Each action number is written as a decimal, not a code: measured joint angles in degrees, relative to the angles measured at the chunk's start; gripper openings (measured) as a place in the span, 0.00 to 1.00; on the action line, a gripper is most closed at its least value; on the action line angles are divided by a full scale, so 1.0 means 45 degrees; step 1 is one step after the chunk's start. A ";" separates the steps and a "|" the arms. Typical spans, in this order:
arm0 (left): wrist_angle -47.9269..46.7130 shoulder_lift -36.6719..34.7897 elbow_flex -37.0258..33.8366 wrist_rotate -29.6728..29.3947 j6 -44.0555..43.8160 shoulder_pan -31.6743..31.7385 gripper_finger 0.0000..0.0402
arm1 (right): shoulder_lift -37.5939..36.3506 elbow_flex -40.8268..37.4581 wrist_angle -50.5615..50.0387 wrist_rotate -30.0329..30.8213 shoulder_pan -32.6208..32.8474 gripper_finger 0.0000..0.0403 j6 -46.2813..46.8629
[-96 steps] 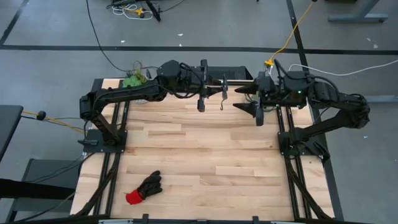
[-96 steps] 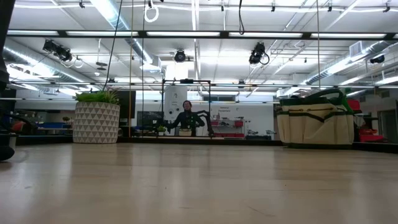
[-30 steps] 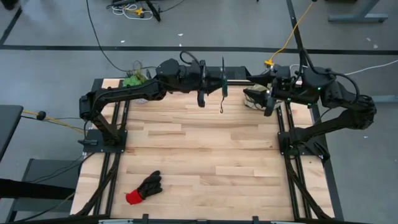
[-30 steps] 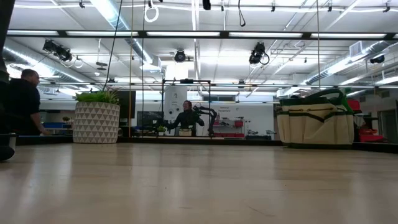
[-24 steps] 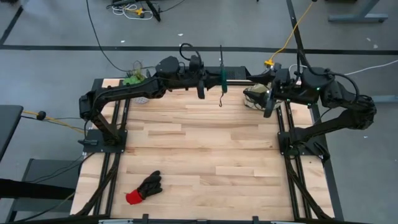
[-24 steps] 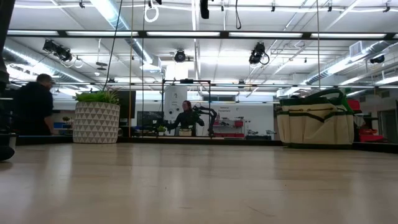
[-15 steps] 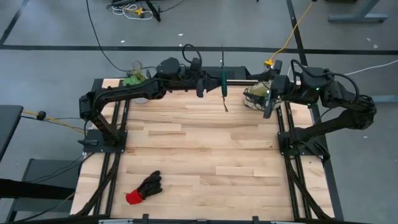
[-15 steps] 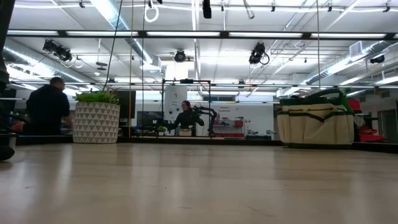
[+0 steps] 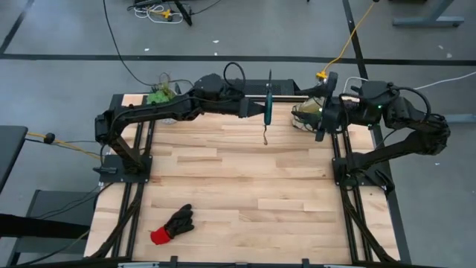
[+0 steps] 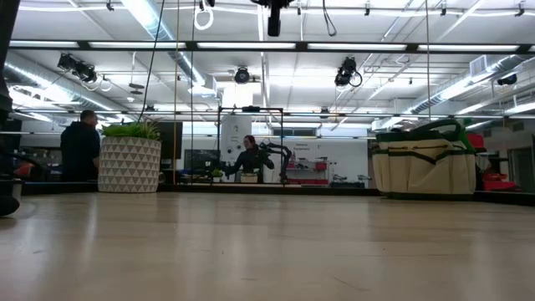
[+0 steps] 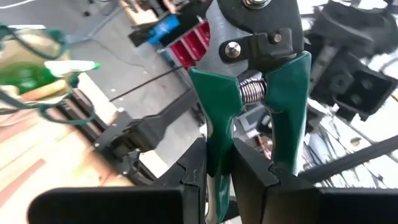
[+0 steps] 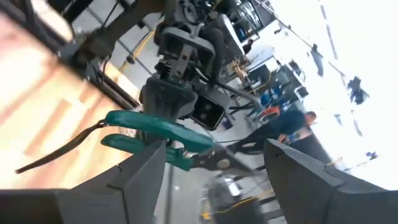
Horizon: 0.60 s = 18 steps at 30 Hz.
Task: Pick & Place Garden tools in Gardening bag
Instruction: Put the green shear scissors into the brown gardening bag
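Observation:
The pruning shears point(image 9: 268, 104) have green handles and a dark strap point(image 9: 264, 135) hanging from them. They are high above the far middle of the table, with my left gripper point(image 9: 256, 104) shut on them. My right gripper point(image 9: 321, 106) stands open just right of them, above the gardening bag point(image 9: 303, 115); its wrist view shows the shears point(image 12: 161, 132) ahead of its spread fingers. The beige bag point(image 10: 422, 163) sits on the table's far right part. A green bottle with a white nozzle point(image 11: 28, 70) shows inside it. The black glove with a red cuff point(image 9: 172, 223) lies flat near the front left. My left gripper point(image 11: 217, 158) pinches one green handle point(image 11: 214, 124) of the shears between its two fingers, just below the spring. The other handle point(image 11: 286, 106) runs past the outside of one finger. The fingers come level from the table's left, across the handle. The shears are lifted clear.
A leafy plant in a white patterned pot point(image 10: 129, 163) stands at the far left corner point(image 9: 160, 95). Bare wood lies between the glove and the arms. People stand in the room beyond the table point(image 10: 81, 146).
My left gripper has rolled about its own pointing line and dipped a little, turning the shears with it; the strap has swung. My right gripper has also rolled in place, staying open. A person in the room behind has walked toward the plant pot.

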 joint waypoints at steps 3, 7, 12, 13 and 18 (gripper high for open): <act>-0.0477 0.0000 0.0000 -0.0315 -0.0058 0.0011 0.14 | 0.0070 0.0000 -0.0187 0.0005 0.0000 0.68 -0.1063; -0.1257 0.0000 0.0000 -0.0568 -0.0435 -0.0003 0.14 | 0.0319 0.0000 -0.0730 0.0009 0.0000 0.68 -0.2440; -0.1401 0.0000 0.0000 -0.0515 -0.0776 -0.0013 0.14 | 0.0908 0.0000 -0.1208 0.0047 0.0000 0.68 -0.4037; -0.1399 0.0000 0.0000 -0.0486 -0.0784 -0.0013 0.14 | 0.1021 0.0000 -0.1177 0.0093 0.0005 0.68 -0.4290; -0.1390 0.0000 0.0000 -0.0198 -0.1110 -0.0013 0.14 | 0.1687 0.0000 -0.0999 0.1005 0.0010 0.68 -0.6019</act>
